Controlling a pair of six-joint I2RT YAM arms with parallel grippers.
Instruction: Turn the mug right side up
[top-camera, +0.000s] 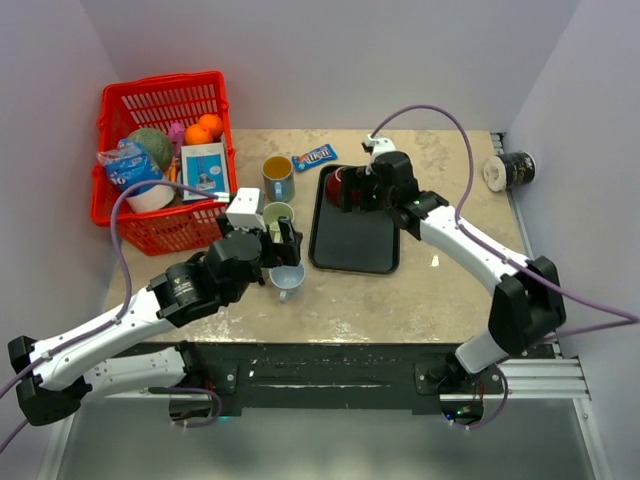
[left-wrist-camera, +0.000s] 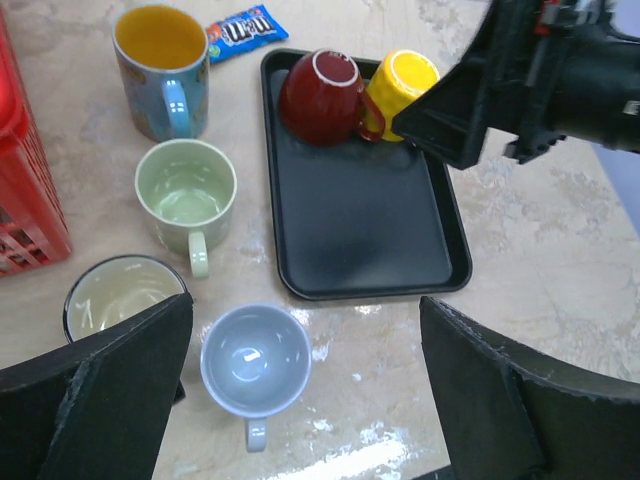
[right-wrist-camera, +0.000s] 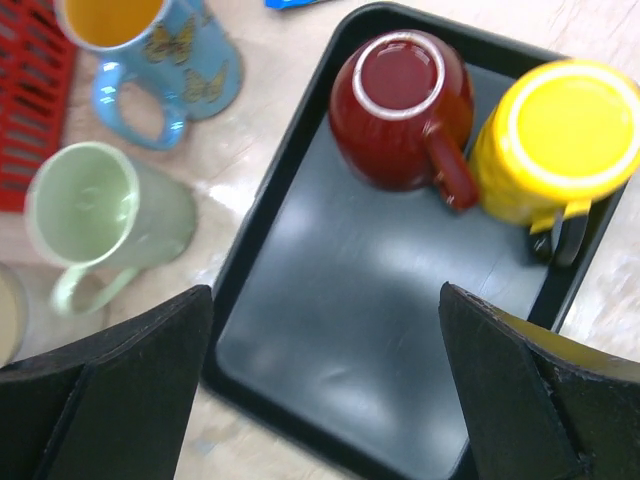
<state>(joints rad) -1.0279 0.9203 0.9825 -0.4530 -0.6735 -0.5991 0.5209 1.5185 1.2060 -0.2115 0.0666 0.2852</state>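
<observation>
Left gripper (top-camera: 283, 243) wide open, empty, above upright pale blue mug (left-wrist-camera: 255, 360), right gripper (right-wrist-camera: 325, 295) spread too, over base-up red mug (right-wrist-camera: 400, 110)

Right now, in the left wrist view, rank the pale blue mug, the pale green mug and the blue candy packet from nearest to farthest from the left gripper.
From the left gripper:
1. Pale blue ceramic mug, just below the jaws.
2. Pale green ceramic mug, ahead, left.
3. Blue candy packet, far end.
</observation>
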